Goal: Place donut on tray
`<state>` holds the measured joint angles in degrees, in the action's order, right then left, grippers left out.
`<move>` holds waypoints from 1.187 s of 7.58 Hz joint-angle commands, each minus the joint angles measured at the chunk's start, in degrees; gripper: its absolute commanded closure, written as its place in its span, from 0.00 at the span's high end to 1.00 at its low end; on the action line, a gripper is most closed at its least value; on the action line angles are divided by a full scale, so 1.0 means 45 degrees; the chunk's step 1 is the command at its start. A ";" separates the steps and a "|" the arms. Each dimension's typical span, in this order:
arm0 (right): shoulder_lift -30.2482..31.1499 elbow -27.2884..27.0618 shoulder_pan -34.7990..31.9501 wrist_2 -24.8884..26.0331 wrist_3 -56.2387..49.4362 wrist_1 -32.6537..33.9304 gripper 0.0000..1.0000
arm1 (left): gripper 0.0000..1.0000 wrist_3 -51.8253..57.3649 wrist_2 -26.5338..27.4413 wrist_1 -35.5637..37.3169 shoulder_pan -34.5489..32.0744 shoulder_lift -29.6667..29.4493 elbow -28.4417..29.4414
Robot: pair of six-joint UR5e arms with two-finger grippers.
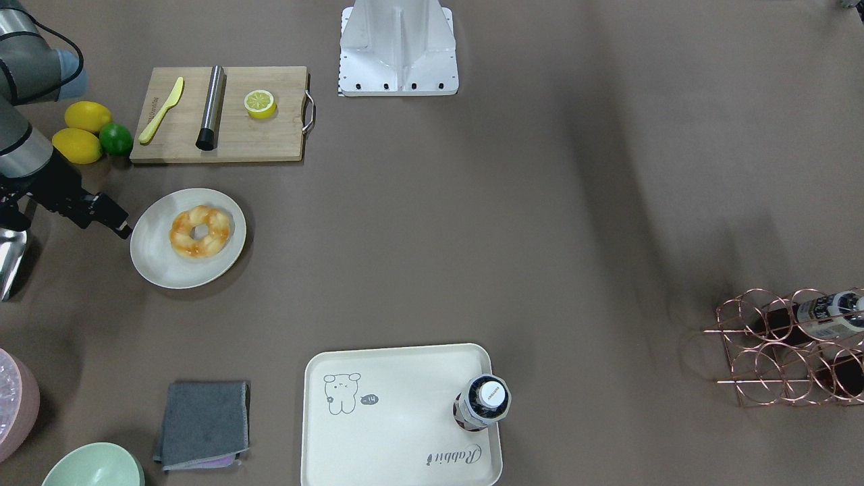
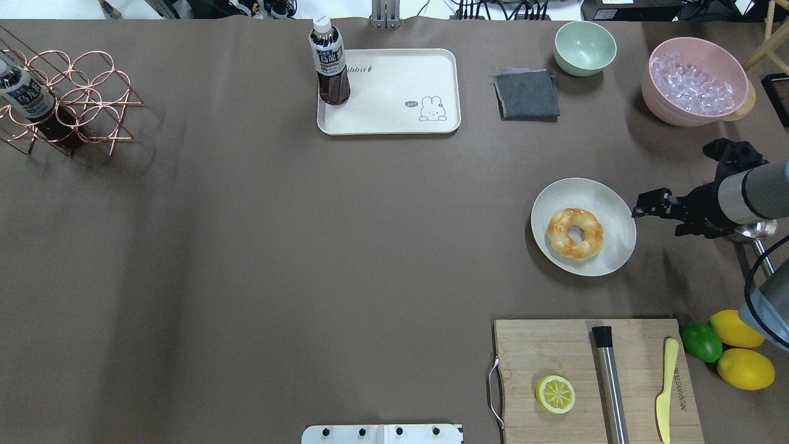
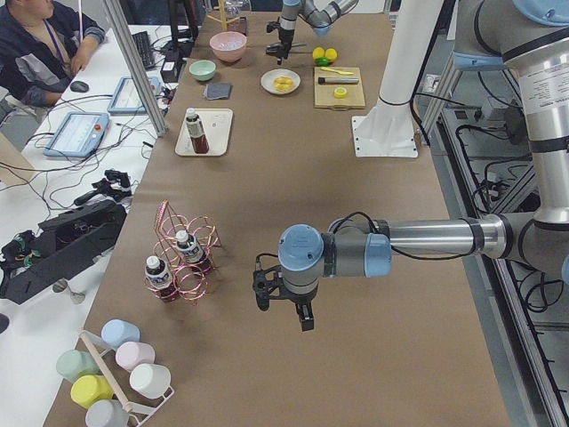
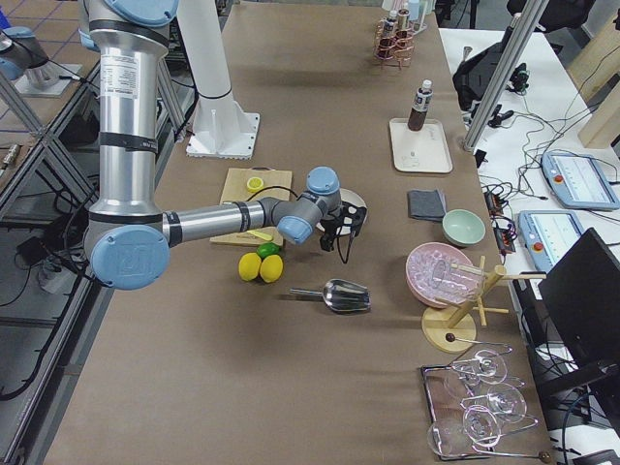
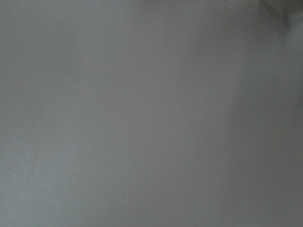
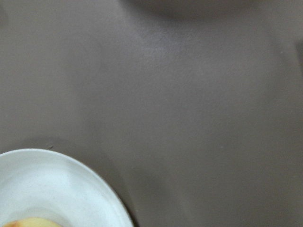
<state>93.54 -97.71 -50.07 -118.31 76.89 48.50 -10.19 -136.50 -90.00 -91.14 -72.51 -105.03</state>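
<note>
The donut point(image 1: 200, 231) point(image 2: 576, 233), a golden ring with orange-brown glaze, lies on a round off-white plate point(image 1: 158, 260) point(image 2: 616, 209). The cream tray point(image 1: 405, 432) point(image 2: 394, 92) lies at the table's far edge, well away from the plate, with a dark drink bottle point(image 1: 483, 401) standing on one corner. My right gripper point(image 1: 121, 228) point(image 2: 641, 208) hovers just beside the plate's rim, empty, and looks open. Its wrist view shows the plate's edge point(image 6: 47, 189). My left gripper point(image 3: 284, 311) hangs over bare table far from both; I cannot tell whether it is open or shut.
A wooden cutting board point(image 2: 555, 351) holds a lemon half point(image 2: 555, 394), a steel cylinder and a yellow knife. Lemons and a lime point(image 2: 701, 341) lie beside it. A metal scoop point(image 1: 10, 253), grey cloth point(image 2: 527, 94), green bowl point(image 2: 584, 47), pink ice bowl point(image 2: 696, 83) and copper bottle rack point(image 2: 61, 102) stand around.
</note>
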 commanded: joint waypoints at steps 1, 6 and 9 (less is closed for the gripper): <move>-0.0044 0.0035 0.1551 0.1363 0.2202 -0.1262 0.89 | 0.99 0.0000 0.0000 0.0001 0.0000 0.0001 0.0001; 0.0151 -0.0140 0.1771 0.1349 0.2483 -0.1520 0.00 | 0.99 0.0000 0.0000 0.0001 0.0020 -0.0019 0.0001; 0.0152 -0.0901 0.1636 0.1154 0.2737 -0.1482 0.00 | 0.99 0.0000 0.0000 0.0001 0.0020 0.0000 0.0001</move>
<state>94.26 -99.99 -42.12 -112.75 88.78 41.74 -10.20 -136.49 -90.00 -91.06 -72.59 -105.03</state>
